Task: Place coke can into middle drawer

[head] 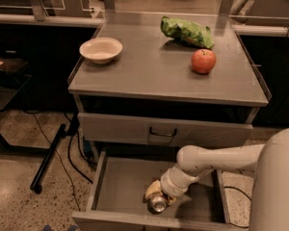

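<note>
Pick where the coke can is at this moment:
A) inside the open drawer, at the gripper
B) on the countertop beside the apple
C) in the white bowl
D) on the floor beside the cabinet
A: the coke can sits low inside the pulled-out middle drawer, near its front edge, with the gripper closed around it and its silver end facing up.

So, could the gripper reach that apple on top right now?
Probably not directly: the gripper is down in the middle drawer holding the coke can, below the tabletop. It must back out, then rise to the apple.
</note>
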Robot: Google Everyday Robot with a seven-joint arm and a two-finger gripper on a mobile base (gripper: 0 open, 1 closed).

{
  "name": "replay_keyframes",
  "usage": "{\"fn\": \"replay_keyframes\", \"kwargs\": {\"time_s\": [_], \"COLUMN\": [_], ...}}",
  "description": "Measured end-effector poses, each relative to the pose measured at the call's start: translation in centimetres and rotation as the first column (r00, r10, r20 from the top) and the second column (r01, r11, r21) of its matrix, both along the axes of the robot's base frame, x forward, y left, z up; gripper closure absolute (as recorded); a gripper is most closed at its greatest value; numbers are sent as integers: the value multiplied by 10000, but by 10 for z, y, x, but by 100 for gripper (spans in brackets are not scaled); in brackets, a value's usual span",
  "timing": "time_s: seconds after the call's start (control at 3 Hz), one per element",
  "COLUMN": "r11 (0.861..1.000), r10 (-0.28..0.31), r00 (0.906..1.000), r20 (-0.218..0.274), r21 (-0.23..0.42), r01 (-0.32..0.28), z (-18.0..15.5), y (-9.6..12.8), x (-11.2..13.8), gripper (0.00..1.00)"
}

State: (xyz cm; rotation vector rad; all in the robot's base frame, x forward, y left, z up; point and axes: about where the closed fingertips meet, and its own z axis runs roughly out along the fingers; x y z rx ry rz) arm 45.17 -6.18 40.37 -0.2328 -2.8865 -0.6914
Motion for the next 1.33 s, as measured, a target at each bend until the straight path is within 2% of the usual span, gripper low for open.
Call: {"fn": "replay_keyframes", "kwargs": {"time_s": [0.33,0.67,1.0,1.33], "r11": [10000,9992,9949,9909], "r10": [10,-399,-984,-1297], "r00": [10000,9991,9951,9912], "r20": [-6,-108,92,252], "r21": [1,-32,-208,-340], "r01": [-10,398,985,1306], "z": [0,-13,-28,-35], "y": [1,-1,-3,-3], "x": [0,-1,2,3], "gripper": [100,100,100,100]}}
